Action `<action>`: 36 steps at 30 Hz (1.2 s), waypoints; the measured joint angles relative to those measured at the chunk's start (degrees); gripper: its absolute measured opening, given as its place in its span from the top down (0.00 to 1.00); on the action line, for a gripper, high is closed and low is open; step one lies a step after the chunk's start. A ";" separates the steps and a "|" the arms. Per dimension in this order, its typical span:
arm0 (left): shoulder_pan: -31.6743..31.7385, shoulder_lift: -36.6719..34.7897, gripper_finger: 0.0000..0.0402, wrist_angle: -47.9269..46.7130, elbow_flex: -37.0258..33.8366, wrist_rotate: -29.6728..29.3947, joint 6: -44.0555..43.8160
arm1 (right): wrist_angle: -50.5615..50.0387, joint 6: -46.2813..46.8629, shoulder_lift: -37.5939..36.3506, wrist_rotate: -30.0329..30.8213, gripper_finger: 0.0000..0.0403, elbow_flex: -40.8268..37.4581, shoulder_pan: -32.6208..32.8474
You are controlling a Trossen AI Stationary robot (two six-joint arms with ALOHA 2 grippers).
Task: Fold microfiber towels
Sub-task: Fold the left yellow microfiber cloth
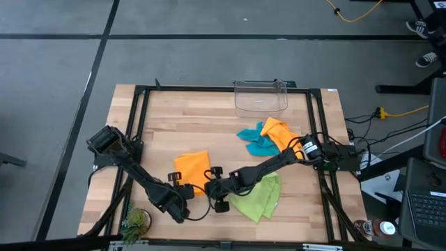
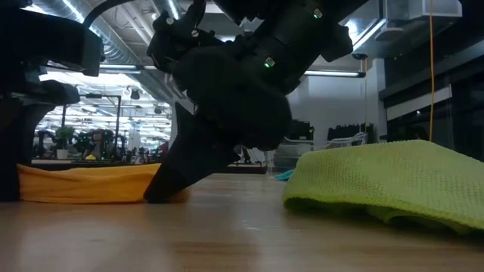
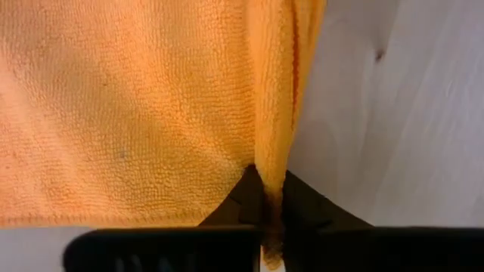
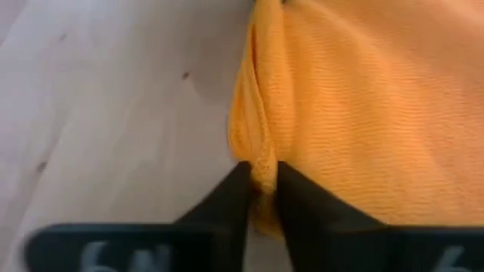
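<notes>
Lime green towel (image 2: 393, 181) (rumpled) — wooden table (image 1: 209, 132)

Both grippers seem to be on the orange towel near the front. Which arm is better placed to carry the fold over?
Neither clearly. The left gripper and right gripper each pinch an edge of the orange towel, at opposite front corners, so a two-armed fold looks likeliest.

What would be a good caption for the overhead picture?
Both grippers, left and right, pinch the near edge of an orange towel on the table.
</notes>
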 joint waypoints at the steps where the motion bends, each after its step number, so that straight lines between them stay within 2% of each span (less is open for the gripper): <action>1: -0.09 0.00 0.98 0.17 -0.04 0.00 -0.06 | -0.04 0.18 0.00 0.18 0.90 -0.02 -0.02; 3: -0.13 0.00 0.99 0.52 -0.09 0.00 -0.28 | -0.11 0.19 0.00 -0.09 0.97 -0.06 -0.07; 9: -0.11 -0.48 1.00 0.79 3.60 2.36 -1.20 | -1.57 1.69 -1.84 -0.84 0.98 -0.33 0.67; 17: -1.68 -1.31 1.00 0.86 12.38 4.91 -1.20 | -5.73 3.47 -7.93 -8.35 0.99 -0.24 5.10; 23: -3.53 -1.49 1.00 0.75 17.26 2.10 0.08 | -6.45 1.67 -11.22 -5.99 0.99 -0.22 9.07; 27: -3.69 -1.20 1.00 1.19 16.82 -0.38 -0.05 | -7.17 1.62 -10.91 -3.78 0.99 -0.17 9.77; 36: -3.10 1.84 1.00 2.34 16.15 0.43 -0.07 | -7.26 1.41 -10.69 -3.22 0.99 -0.17 9.22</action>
